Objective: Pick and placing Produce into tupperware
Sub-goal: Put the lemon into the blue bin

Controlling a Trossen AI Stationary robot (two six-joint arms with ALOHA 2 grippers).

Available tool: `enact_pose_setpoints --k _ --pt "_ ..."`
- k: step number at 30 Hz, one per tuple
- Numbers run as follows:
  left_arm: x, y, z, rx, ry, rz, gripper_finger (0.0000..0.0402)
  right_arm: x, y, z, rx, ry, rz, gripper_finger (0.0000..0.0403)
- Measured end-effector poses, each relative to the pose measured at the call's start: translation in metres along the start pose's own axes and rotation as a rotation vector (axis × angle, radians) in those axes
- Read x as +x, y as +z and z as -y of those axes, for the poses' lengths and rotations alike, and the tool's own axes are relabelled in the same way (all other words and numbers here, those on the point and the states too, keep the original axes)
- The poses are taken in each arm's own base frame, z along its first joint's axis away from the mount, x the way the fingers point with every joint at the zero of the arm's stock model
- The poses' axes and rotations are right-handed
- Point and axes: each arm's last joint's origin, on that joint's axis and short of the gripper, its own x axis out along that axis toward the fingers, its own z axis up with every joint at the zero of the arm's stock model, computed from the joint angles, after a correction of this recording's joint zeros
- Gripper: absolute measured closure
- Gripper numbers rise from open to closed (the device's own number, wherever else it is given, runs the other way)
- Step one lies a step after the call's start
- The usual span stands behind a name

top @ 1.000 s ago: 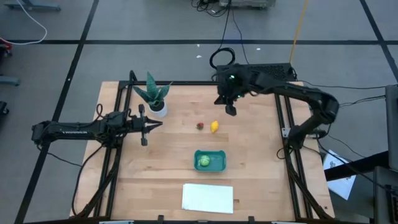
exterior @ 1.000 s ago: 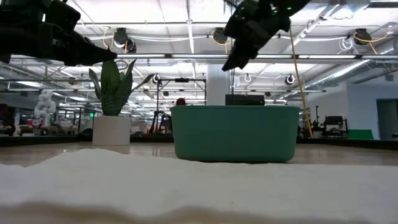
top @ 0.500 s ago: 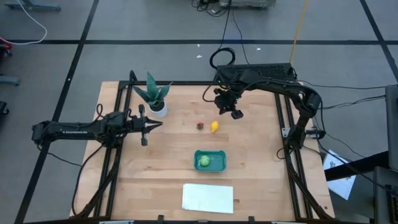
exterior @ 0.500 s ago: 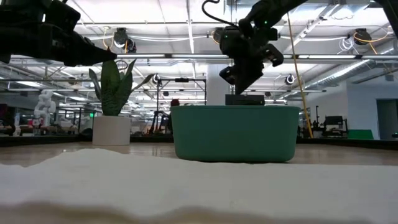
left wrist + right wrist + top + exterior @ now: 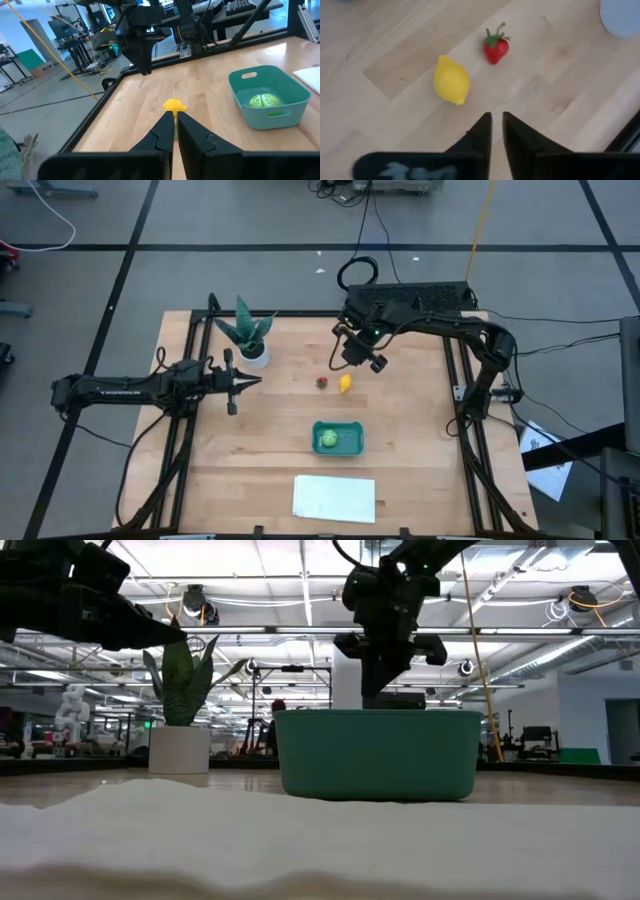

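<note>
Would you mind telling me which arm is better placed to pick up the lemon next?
The right arm. Its pincer hangs just beyond the lemon and strawberry, looking down on both. The left pincer waits farther off, beside the potted plant.

The lemon [image 5: 451, 80] is yellow and the strawberry [image 5: 496, 48] is red with a green stem. The tub [image 5: 267, 95] is teal, and the round piece [image 5: 264, 101] inside it is light green.

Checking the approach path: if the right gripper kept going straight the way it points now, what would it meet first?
Probably bare wooden tabletop. The right gripper points down just beside the yellow toy lemon, and the small red strawberry lies a little beyond it; depth is uncertain.
</note>
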Motion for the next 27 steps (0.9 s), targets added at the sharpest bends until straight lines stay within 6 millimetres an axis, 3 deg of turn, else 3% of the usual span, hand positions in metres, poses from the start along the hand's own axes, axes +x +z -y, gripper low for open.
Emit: enact_pose_setpoints --k 8,14,21,27 --pt "0.000 0.000 0.000 0.011 0.000 0.000 0.0376 0.012 0.007 -0.011 -0.168 0.044 0.003 0.0203" --pt "0.000 0.000 0.000 0.011 0.000 0.000 0.0376 0.033 0.007 -0.022 -0.340 0.022 -0.063 0.0109" --pt "0.000 0.000 0.000 0.013 0.001 0.000 0.0376 0.060 0.005 -0.032 -0.306 -0.083 -0.052 0.0086" --pt "0.000 0.000 0.000 0.032 0.000 0.000 0.0376 0.072 0.002 -0.046 -0.239 -0.032 -0.056 0.0085"
